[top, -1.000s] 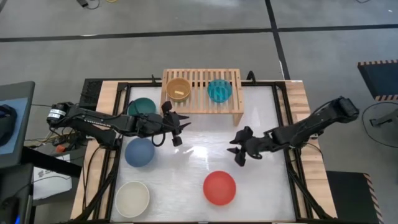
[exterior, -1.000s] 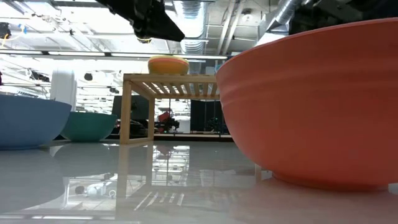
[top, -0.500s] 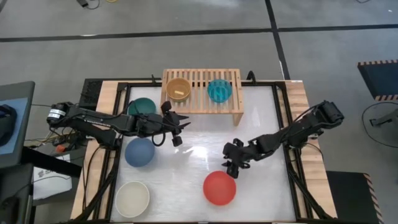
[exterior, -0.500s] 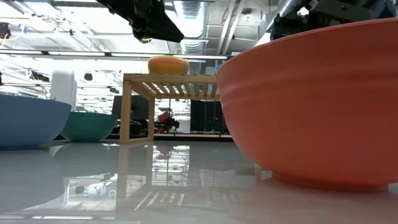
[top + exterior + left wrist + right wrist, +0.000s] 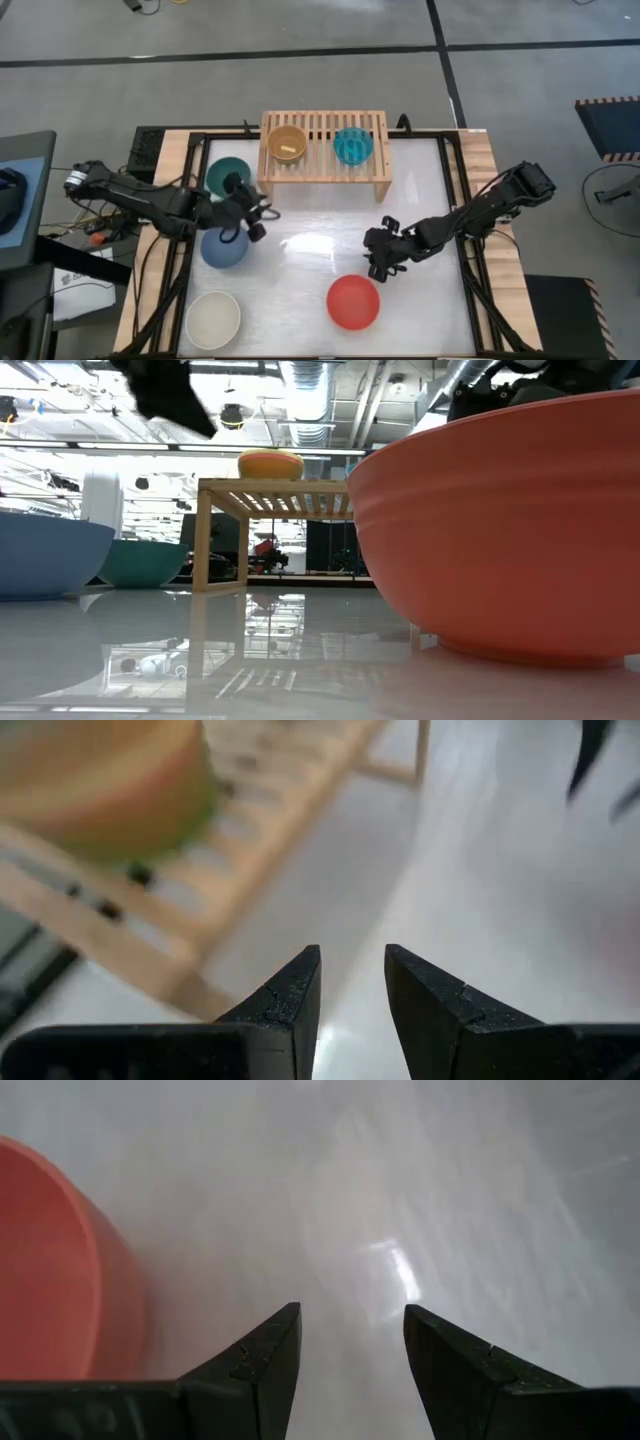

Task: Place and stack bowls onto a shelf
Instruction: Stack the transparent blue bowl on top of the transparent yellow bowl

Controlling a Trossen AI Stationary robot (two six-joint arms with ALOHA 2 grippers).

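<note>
The light-wood shelf (image 5: 325,150) stands at the table's far edge, with a yellow bowl (image 5: 286,143) and a teal bowl (image 5: 353,146) on its slatted top. On the table sit a dark green bowl (image 5: 228,172), a navy blue bowl (image 5: 224,246), a cream bowl (image 5: 213,319) and a red bowl (image 5: 353,302). My left gripper (image 5: 260,224) is open and empty, above the table between the green and blue bowls, right of both. My right gripper (image 5: 375,250) is open and empty just beyond the red bowl, whose rim shows in its wrist view (image 5: 50,1270).
Bare white tabletop (image 5: 320,240) lies between the two grippers and in front of the shelf. The red bowl fills the right of the low view (image 5: 500,520). The shelf's side leg (image 5: 382,185) stands straight beyond my right gripper.
My left gripper has drawn back toward the table's left edge, from in front of the shelf to beside the green and blue bowls. My right gripper has moved toward the table's near-left, closer to the red bowl. No bowl has moved.
</note>
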